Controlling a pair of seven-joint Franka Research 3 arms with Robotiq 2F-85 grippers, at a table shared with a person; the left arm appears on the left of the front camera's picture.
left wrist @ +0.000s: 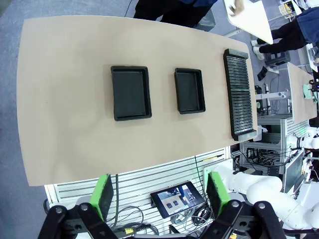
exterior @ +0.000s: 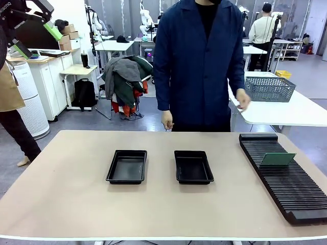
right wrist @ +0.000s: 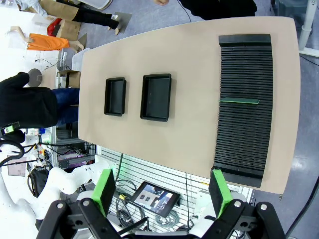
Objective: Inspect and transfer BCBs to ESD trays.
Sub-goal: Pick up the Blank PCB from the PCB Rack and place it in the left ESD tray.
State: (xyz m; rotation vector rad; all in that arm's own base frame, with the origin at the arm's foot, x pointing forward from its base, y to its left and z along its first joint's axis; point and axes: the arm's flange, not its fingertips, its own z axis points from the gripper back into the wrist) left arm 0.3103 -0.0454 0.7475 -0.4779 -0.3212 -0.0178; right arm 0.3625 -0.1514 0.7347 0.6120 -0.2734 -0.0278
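Green BCB (exterior: 277,159) standing in rack (exterior: 291,191) | left claw (left wrist: 159,193), right claw (right wrist: 160,188) well above, jaws apart

Two trays lay side by side on the table (exterior: 66,204), near its middle and apart from each other: the left tray (exterior: 126,167) and the right tray (exterior: 193,167). Along the table's right end ran a slotted rack (exterior: 291,189), reaching from near the front edge toward the far edge. One BCB (exterior: 277,159) stood on edge in a slot in the rack's far half, well apart from the right tray. A person (exterior: 199,66) stood behind the far edge, roughly behind the right tray. Farther back on the right stood a second table (exterior: 301,109) with a mesh basket (exterior: 270,88) on it.
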